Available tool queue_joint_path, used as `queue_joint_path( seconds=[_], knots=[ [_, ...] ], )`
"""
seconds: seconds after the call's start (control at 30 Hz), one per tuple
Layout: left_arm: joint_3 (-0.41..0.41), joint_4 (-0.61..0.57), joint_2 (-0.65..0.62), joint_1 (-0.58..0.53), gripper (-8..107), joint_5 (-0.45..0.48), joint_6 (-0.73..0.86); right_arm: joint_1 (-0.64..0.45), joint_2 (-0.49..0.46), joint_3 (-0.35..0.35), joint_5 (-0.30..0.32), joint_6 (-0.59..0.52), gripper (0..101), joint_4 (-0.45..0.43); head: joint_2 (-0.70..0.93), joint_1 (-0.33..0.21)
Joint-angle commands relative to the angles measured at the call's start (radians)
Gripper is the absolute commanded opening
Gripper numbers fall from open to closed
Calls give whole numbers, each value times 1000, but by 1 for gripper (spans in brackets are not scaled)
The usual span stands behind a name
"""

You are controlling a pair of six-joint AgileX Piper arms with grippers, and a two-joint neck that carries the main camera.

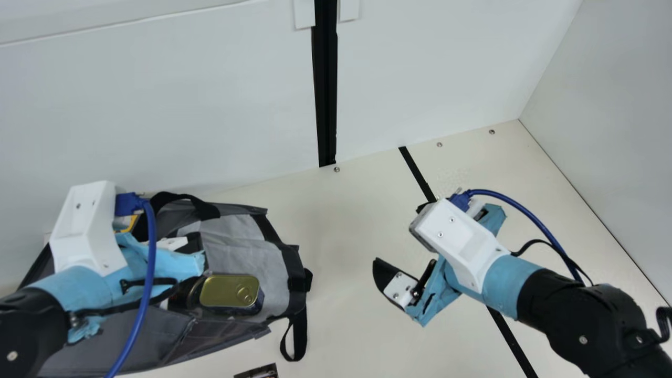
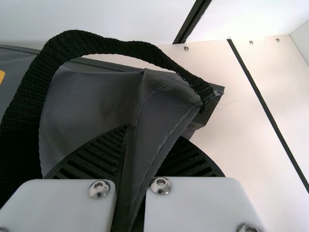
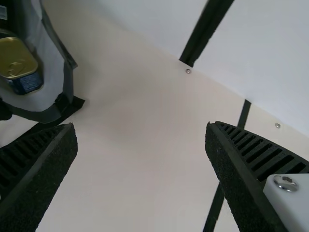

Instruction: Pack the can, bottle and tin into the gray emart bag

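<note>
L gripper (image 2: 153, 133) clamps bag (image 1: 239, 254) wall nr desk's (image 1: 349, 220) back edge, prob. to steady it & keep mouth open; tin (image 1: 223, 291) sits inside, lid up. R gripper (image 3: 141, 125) spread apart, prob. free for loading.

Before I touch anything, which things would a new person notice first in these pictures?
The eye goes first to the gray bag, open at the main view's left, with a gold-lidded tin inside. Next comes the left tool, pinching a fold of bag fabric, then the right tool, open above the table.
</note>
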Motion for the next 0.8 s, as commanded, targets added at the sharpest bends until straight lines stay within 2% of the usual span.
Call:
queue_joint_path(
  seconds=[0.0,0.4,0.77],
  knots=[
    [0,0,0,0,10,0,0,-6,-6,-3,-2,21,91,-31,-2,-23],
    [0,0,0,0,10,0,0,-35,-44,-28,3,165,91,-199,-2,-23],
    [0,0,0,0,10,0,0,-55,-80,-64,46,316,91,-350,-2,-23]
  ],
)
